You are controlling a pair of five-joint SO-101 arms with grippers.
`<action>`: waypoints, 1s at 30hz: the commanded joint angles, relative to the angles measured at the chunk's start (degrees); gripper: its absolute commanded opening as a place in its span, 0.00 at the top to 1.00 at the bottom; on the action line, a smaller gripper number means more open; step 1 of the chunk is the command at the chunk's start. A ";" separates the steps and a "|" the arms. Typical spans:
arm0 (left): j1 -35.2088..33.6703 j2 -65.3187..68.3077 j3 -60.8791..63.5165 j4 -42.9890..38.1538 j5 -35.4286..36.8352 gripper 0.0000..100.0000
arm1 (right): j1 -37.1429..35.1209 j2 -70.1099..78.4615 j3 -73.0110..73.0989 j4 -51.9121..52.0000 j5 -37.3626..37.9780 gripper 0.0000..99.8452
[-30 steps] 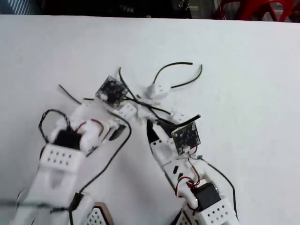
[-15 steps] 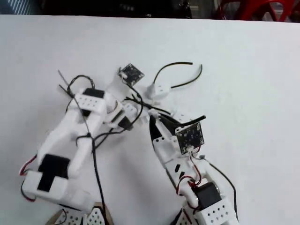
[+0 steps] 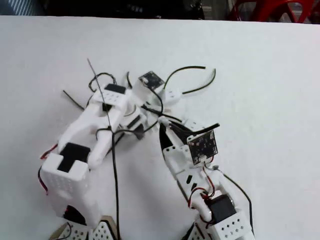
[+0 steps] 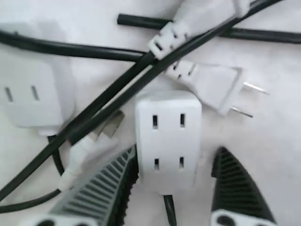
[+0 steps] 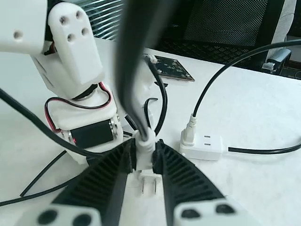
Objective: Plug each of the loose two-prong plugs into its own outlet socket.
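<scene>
So the left arm just swung forward over the tangle of cords in the last second. Now the left gripper (image 4: 176, 157) sits with its jaws wide apart on either side of an outlet block (image 4: 168, 136) on the table (image 3: 260, 60), and I'd guess it's about to pin that block down. The right gripper (image 5: 145, 146) has barely budged, jaws clamped on a plug (image 5: 148, 175) with its prongs pointing down. Count-wise I get three outlet blocks, the other two (image 4: 33, 96) off to the sides, and two free plugs: the held one and a loose plug (image 4: 211, 87) just beside the framed block.

White table (image 3: 280, 75) — beyond its far edge, a red chair (image 3: 272, 9) and a black mesh chair (image 5: 225, 23).
</scene>
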 commanded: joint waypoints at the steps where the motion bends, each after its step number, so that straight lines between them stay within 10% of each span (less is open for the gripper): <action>1: 0.57 -0.57 -3.87 2.73 -0.44 0.87 | 0.57 -0.31 0.09 -1.36 -0.44 0.98; 13: 2.07 -2.68 -1.32 11.43 -0.53 0.98 | 0.57 -0.31 0.18 -1.19 -0.44 0.98; 25: 6.46 -36.88 30.68 2.99 0.00 0.97 | 0.40 -0.31 0.18 -0.92 -0.44 0.98; 30: 6.02 -42.68 36.75 3.34 0.18 0.79 | 0.40 -0.22 0.18 -0.84 -0.44 0.98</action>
